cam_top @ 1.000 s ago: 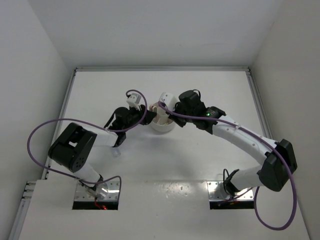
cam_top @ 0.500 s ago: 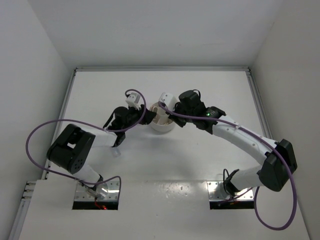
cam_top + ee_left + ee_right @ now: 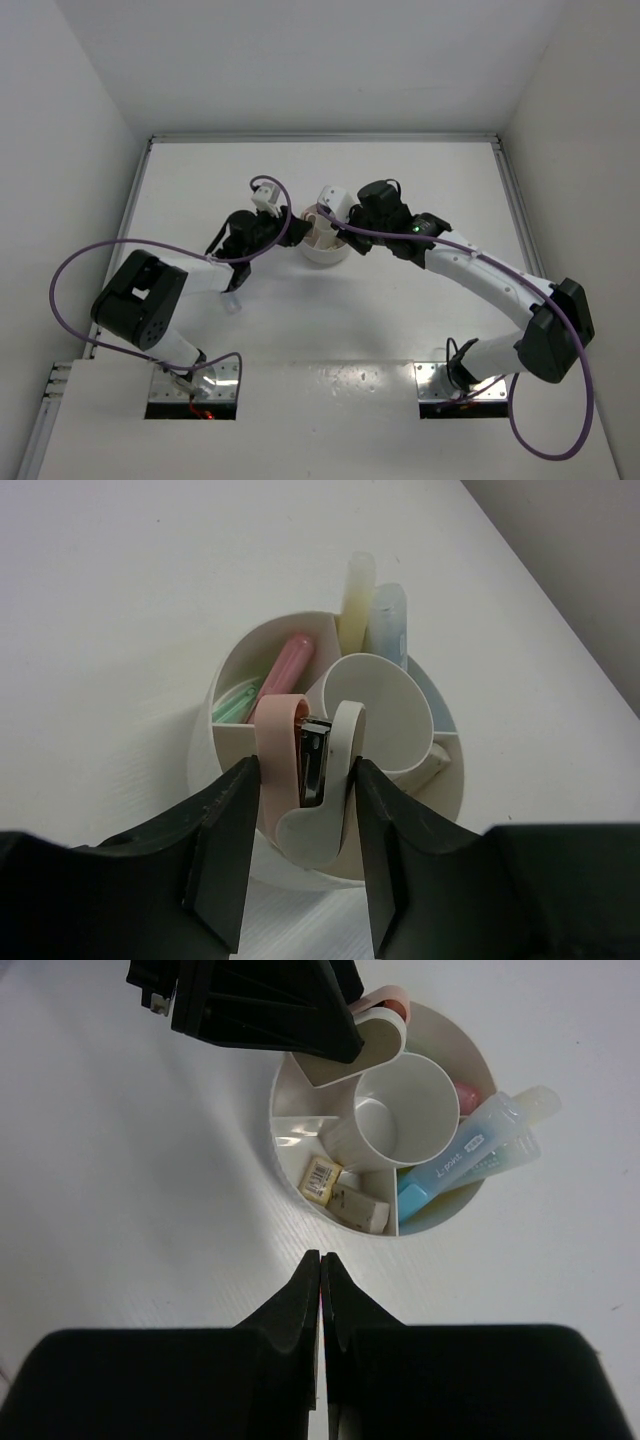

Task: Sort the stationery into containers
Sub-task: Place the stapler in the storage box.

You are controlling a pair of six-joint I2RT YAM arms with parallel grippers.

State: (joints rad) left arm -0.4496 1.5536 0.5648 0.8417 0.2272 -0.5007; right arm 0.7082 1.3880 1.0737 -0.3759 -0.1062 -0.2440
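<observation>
The round white divided bowl (image 3: 325,250) sits mid-table. My left gripper (image 3: 300,770) is shut on a small pink-and-white stapler (image 3: 312,780), held upright over the bowl's near compartment beside the centre cup (image 3: 385,695). A pink marker (image 3: 288,665) and a green one (image 3: 235,702) lie in a compartment. A yellow marker (image 3: 357,590) and a clear blue tube (image 3: 390,620) lean at the far side. My right gripper (image 3: 320,1257) is shut and empty above the table just short of the bowl (image 3: 274,1120). Tan eraser blocks (image 3: 322,1178) and the tube (image 3: 490,1135) show there.
White walls enclose the table on three sides, with a raised rail (image 3: 320,138) along the back. The left arm's purple cable (image 3: 70,270) loops out to the left. The left gripper's black body (image 3: 260,1000) hangs over the bowl's far rim in the right wrist view.
The left arm has shifted slightly, its wrist edging up and to the left with the stapler. The right arm has not moved.
</observation>
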